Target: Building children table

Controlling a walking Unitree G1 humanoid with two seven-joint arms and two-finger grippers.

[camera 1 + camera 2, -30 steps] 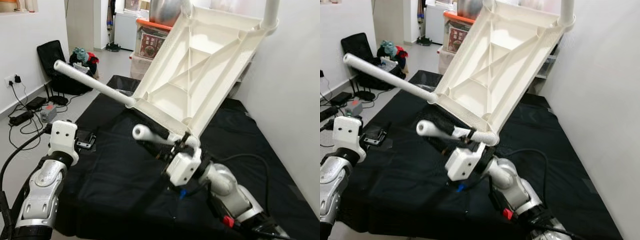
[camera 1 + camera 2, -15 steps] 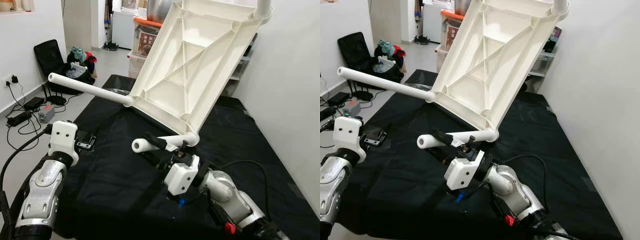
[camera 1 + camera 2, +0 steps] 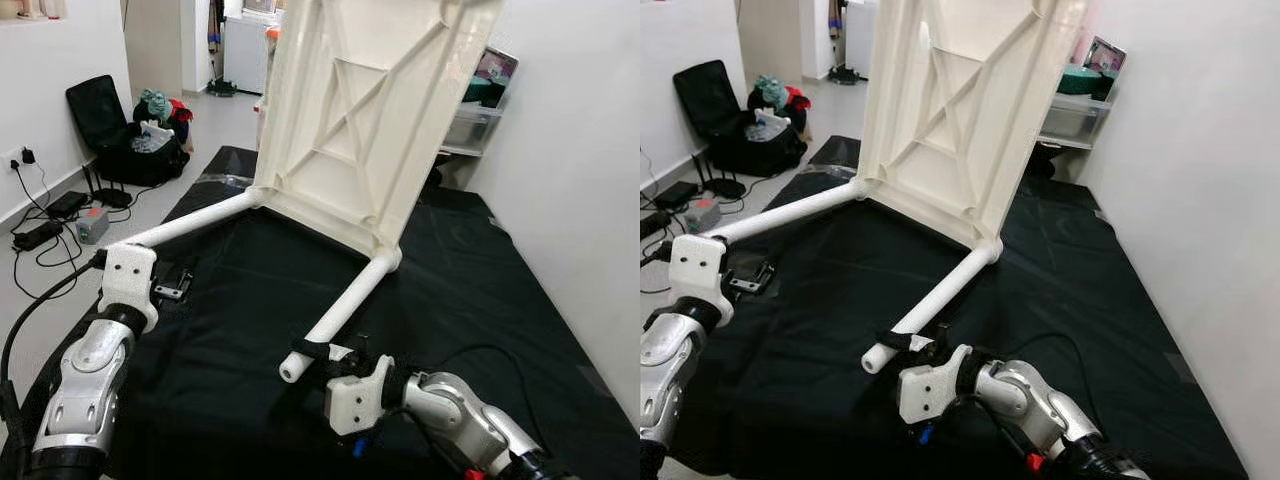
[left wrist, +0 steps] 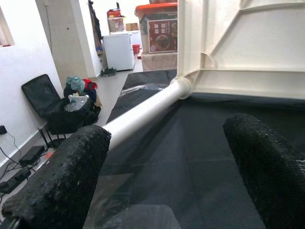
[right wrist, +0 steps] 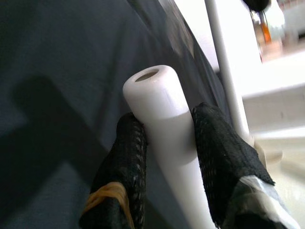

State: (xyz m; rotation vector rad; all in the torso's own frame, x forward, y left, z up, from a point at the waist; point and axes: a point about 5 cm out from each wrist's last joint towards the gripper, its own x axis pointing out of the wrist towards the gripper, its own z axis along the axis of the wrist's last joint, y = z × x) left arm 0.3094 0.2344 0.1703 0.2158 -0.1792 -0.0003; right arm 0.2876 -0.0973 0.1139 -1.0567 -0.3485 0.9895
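The white plastic table [image 3: 370,110] stands tipped steeply at upper centre, ribbed underside showing, two tubular legs [image 3: 345,305] reaching down-left.

1. The tabletop [image 3: 370,110] runs out past the upper edge of both eye views, so its far end and any legs fitted there are cut off.
2. The lower end of the left table leg [image 3: 190,227] disappears behind the left arm's white wrist block [image 3: 128,282].
3. In the right wrist view, the bright area beyond the near table leg [image 5: 164,124] is washed out and blurred; a second white tube can still be made out there.
4. The right gripper [image 5: 167,138] grips that leg, and its fingers [image 5: 126,157] cover part of the leg's sides.
5. The box label [image 4: 161,34] in the left wrist view is too small to read.
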